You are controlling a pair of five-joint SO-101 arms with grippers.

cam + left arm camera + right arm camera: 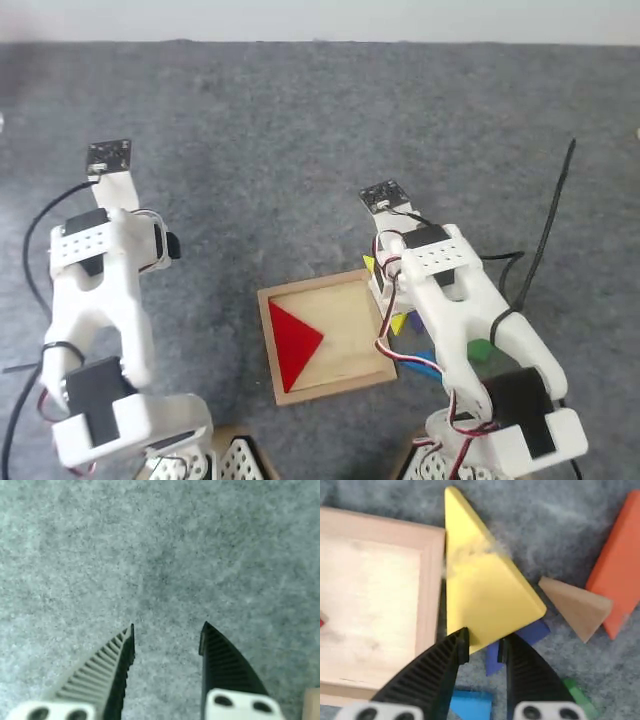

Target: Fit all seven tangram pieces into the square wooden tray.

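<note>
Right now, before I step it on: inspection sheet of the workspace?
Surface: grey fuzzy mat.
Job's things: wooden tray holds one red triangle; yellow triangle, orange piece, tan triangle, dark blue piece, light blue piece and green piece are outside it, on the right arm's side.
Clutter: nothing seen.
Grippers: left gripper open over bare mat; right gripper partly open at the yellow triangle's lower end.
Cables: black cable beside the right arm; red and white wires along it.
Surroundings: pale strip beyond the mat's far edge.
</note>
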